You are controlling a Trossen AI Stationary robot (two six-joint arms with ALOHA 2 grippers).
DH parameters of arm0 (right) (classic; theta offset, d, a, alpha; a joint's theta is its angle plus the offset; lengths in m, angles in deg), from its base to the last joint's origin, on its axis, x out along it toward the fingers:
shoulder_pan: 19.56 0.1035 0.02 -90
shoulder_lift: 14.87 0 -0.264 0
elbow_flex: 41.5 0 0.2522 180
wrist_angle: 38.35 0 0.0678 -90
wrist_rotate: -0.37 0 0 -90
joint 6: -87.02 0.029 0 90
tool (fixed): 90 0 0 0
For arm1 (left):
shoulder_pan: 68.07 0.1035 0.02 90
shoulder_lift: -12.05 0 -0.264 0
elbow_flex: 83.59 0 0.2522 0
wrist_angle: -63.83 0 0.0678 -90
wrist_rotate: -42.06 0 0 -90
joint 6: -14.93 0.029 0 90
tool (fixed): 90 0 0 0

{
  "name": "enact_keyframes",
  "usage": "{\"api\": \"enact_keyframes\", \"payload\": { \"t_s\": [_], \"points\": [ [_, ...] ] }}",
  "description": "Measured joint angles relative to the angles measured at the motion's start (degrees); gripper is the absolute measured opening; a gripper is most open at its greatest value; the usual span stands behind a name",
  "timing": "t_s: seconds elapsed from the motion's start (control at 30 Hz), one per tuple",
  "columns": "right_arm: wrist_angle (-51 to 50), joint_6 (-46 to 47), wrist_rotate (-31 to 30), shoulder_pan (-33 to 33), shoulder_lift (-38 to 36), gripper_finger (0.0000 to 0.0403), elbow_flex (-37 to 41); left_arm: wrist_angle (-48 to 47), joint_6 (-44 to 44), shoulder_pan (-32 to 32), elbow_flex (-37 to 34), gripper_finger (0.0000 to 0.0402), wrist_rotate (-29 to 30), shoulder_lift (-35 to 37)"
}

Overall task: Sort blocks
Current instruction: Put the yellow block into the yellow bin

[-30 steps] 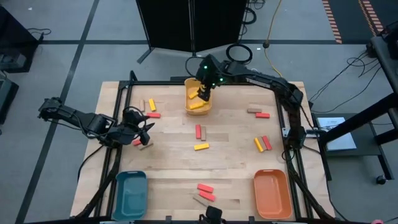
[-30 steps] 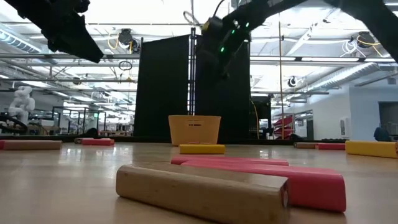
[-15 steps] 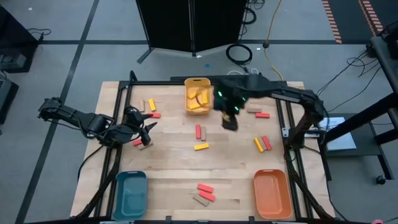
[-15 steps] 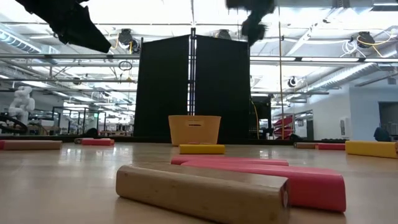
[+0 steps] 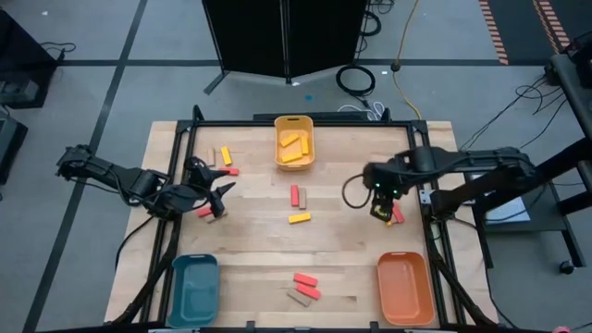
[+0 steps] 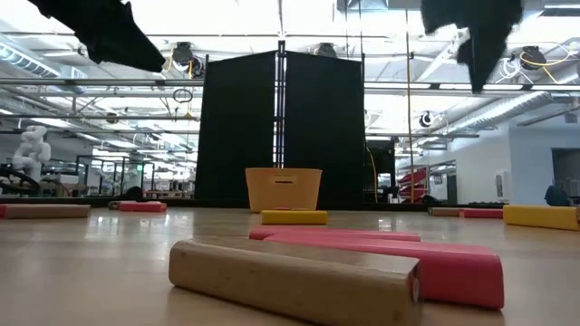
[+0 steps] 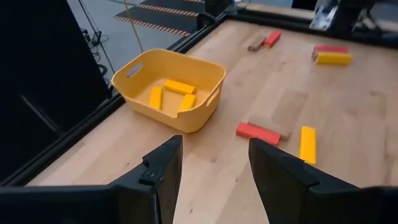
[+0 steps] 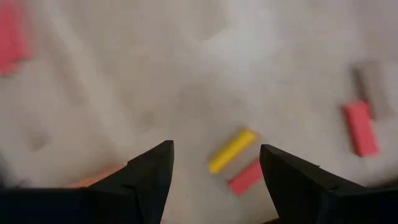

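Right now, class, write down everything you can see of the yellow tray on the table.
The yellow tray is a small tub that looks like plastic, with rounded corners, sloping walls and a slot handle at each short end. It stands upright and open-topped on the wooden table, at the middle of its far edge. Three yellow blocks lie loose inside. No claw touches it, and no block outside rests against it.

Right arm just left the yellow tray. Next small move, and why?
Probably lower the right pincer onto the yellow block beside the red block. Its fingers stand open and empty above that pair near the table's right edge, and the yellow tray holds only yellow blocks. The left pincer waits at the left edge.
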Motion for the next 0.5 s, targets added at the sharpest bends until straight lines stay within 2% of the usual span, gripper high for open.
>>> {"api": "enact_keyframes", "payload": {
  "t_s": [0.07,0.13,0.23,0.33,0.5],
  "points": [
    [2.93,3.75,-4.73,-0.77,-2.37,0.0231,5.44,1.45,0.02,1.07,0.00,0.0182,-1.76,0.00],
    [4.66,7.44,-6.35,-1.49,-3.55,0.0231,9.76,2.04,0.19,2.39,0.00,0.0182,-4.76,0.02],
    [5.72,12.47,-4.03,-2.62,-3.77,0.0231,13.88,2.61,3.15,4.59,0.00,0.0182,-8.20,0.00],
    [5.78,20.02,0.39,-3.75,-2.98,0.0231,16.84,3.07,7.22,7.14,0.00,0.0182,-8.27,0.00],
    [9.74,23.09,1.11,-3.87,-0.95,0.0231,20.59,5.80,13.64,10.88,0.00,0.0182,-8.18,0.02]
  ]
}}
